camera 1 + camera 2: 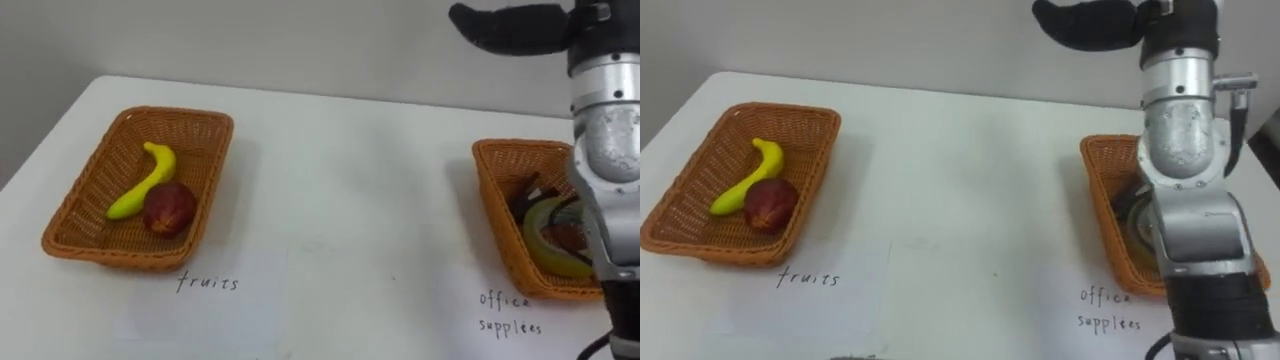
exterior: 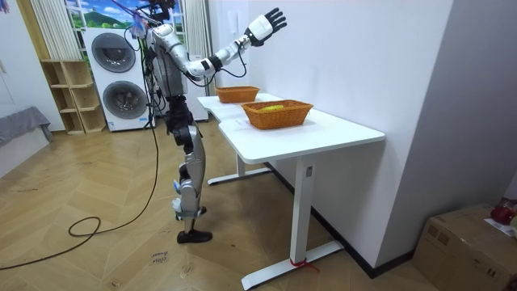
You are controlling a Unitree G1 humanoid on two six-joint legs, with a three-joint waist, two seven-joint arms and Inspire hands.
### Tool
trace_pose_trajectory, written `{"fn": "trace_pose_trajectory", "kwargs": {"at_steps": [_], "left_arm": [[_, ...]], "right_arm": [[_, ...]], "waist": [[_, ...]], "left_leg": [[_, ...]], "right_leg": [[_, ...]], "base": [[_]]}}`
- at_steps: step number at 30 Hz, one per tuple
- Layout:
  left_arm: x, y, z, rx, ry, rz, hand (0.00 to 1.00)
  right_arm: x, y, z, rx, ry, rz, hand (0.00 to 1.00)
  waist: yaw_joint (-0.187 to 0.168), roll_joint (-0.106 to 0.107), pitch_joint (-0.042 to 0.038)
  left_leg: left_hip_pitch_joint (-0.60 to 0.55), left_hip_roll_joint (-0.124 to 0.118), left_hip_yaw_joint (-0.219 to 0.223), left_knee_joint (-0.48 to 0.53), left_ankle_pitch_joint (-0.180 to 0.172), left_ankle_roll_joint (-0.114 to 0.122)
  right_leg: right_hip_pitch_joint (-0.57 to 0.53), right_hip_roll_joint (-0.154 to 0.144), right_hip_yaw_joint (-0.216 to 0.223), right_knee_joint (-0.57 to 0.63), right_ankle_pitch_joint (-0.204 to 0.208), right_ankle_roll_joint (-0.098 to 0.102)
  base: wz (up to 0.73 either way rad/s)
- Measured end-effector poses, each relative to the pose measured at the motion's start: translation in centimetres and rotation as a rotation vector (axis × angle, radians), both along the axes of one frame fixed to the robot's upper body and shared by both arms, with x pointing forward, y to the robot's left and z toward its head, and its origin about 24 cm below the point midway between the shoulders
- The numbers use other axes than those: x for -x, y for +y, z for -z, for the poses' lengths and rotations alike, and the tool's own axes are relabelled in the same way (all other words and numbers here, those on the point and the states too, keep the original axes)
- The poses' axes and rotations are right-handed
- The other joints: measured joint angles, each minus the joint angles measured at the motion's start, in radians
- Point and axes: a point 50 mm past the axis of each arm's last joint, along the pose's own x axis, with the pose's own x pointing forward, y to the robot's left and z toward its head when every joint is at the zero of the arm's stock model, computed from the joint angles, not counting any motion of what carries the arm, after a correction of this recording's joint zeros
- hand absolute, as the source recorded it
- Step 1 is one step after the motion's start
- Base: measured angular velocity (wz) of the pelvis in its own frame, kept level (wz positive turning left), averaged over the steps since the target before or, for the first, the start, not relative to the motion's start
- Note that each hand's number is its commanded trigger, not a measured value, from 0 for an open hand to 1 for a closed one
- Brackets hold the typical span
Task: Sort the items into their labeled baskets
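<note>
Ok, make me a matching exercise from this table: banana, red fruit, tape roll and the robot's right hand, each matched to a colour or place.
1 banana
2 red fruit
3 tape roll
4 right hand

A raised above the table, open
B in the right basket
C yellow, in the left basket
D dark red, in the left basket

Pairs: 1-C, 2-D, 3-B, 4-A

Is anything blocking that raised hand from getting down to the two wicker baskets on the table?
Nothing visible does. The robot's right hand hangs open above the white table, and only flat handwritten labels lie near the orange wicker fruit basket and the orange wicker office-supplies basket.
</note>
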Motion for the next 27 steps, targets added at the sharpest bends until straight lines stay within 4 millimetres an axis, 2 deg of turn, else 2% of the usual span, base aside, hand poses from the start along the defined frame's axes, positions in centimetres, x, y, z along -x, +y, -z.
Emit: {"fn": "trace_pose_trajectory", "kwargs": {"at_steps": [3, 7, 16, 18, 24, 27], "left_arm": [[0.6, 0.0, 0.0, -0.003, -0.001, -0.001, 0.0], [1.4, -0.1, 0.2, 0.002, 0.02, -0.005, 0.0], [2.6, 0.1, 0.1, 0.007, 0.019, -0.026, 0.0], [2.9, 0.2, 0.0, -0.001, 0.013, -0.028, 0.0], [3.0, 0.4, -0.2, -0.031, -0.007, -0.034, 0.0], [3.0, 0.4, -0.3, -0.037, -0.016, -0.038, 0.0]], "right_arm": [[0.8, -1.7, 0.5, -0.055, -0.004, 0.059, 0.0], [2.0, -3.7, 1.7, -0.132, 0.005, 0.13, 0.0], [4.2, -6.7, 3.9, -0.313, 0.014, 0.25, 0.0], [4.8, -7.6, 4.0, -0.35, -0.005, 0.3, 0.0], [7.0, -9.7, 5.3, -0.417, -0.014, 0.43, 0.0], [8.2, -10.3, 6.7, -0.469, 0.004, 0.498, 0.0]], "waist": [[-0.005, -0.005, 0.0006], [-0.018, -0.007, 0.0036], [-0.043, 0.014, 0.0155], [-0.058, 0.016, 0.0151], [-0.072, 0.013, 0.0121], [-0.082, 0.015, 0.0106]], "left_leg": [[0.011, 0.003, 0.014, -0.008, -0.002, -0.002], [0.019, 0.008, 0.015, -0.007, -0.007, -0.004], [0.031, 0.017, 0.04, -0.01, -0.013, -0.009], [0.027, 0.017, 0.042, -0.009, -0.014, -0.009], [0.028, 0.01, 0.041, -0.008, -0.017, -0.01], [0.031, 0.013, 0.046, -0.008, -0.018, -0.01]], "right_leg": [[-0.004, 0.006, 0.023, -0.001, 0.002, -0.002], [0.004, 0.008, 0.024, -0.001, 0.002, -0.002], [0.005, 0.016, 0.037, -0.001, 0.001, -0.004], [0.001, 0.017, 0.037, -0.003, 0.0, -0.004], [0.003, 0.017, 0.041, -0.004, -0.005, -0.005], [0.003, 0.018, 0.052, -0.004, -0.006, -0.005]], "base": [[-0.21], [-0.04], [-0.07], [0.0], [0.0], [-0.06]]}}
